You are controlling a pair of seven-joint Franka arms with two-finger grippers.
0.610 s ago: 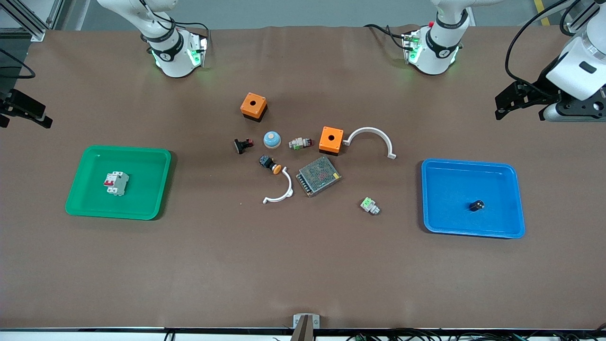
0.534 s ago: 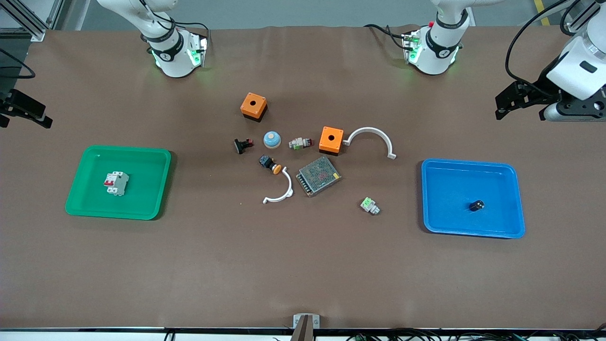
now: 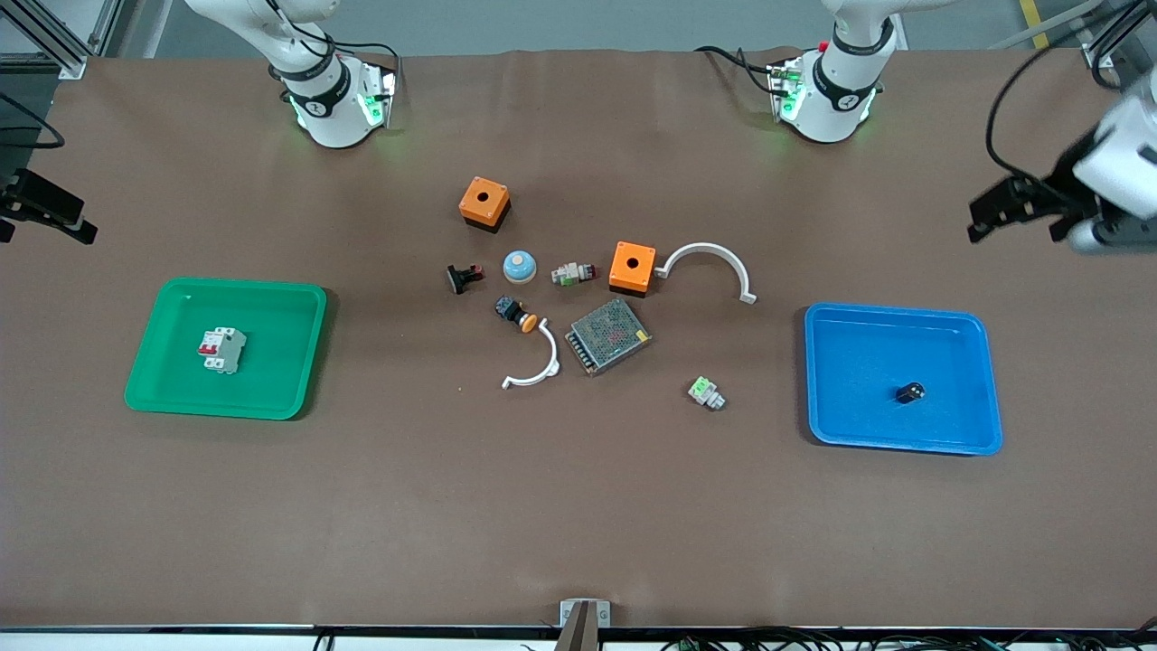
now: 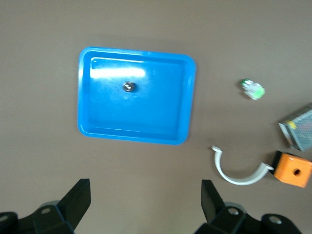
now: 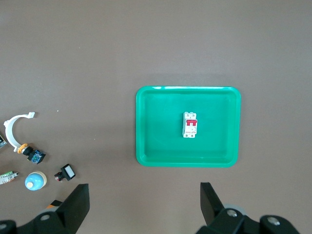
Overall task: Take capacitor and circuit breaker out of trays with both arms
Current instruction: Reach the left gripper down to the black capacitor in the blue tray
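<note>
The capacitor [image 3: 910, 392], a tiny black cylinder, lies in the blue tray [image 3: 854, 380] at the left arm's end of the table. It also shows in the left wrist view [image 4: 129, 87] in that tray [image 4: 146, 117]. The breaker [image 3: 221, 349], light grey with a red lever, lies in the green tray [image 3: 276, 362] at the right arm's end, and shows in the right wrist view [image 5: 190, 125] in that tray [image 5: 161, 141]. My left gripper [image 3: 1012, 226] [image 4: 146, 204] is open and empty, high up beside the blue tray. My right gripper [image 3: 45, 231] [image 5: 145, 204] is open and empty, high up beside the green tray.
Mid-table lie two orange boxes [image 3: 484, 203] [image 3: 632, 268], a mesh power-supply box [image 3: 608, 336], two white curved pieces [image 3: 710, 262] [image 3: 538, 366], a green-and-white connector [image 3: 706, 393], a blue dome [image 3: 519, 266], an orange-capped push-button [image 3: 516, 314] and a black clip [image 3: 464, 277].
My left gripper has moved away from the table's middle, toward the edge at the left arm's end. The right arm, the capacitor and the breaker have not moved.
</note>
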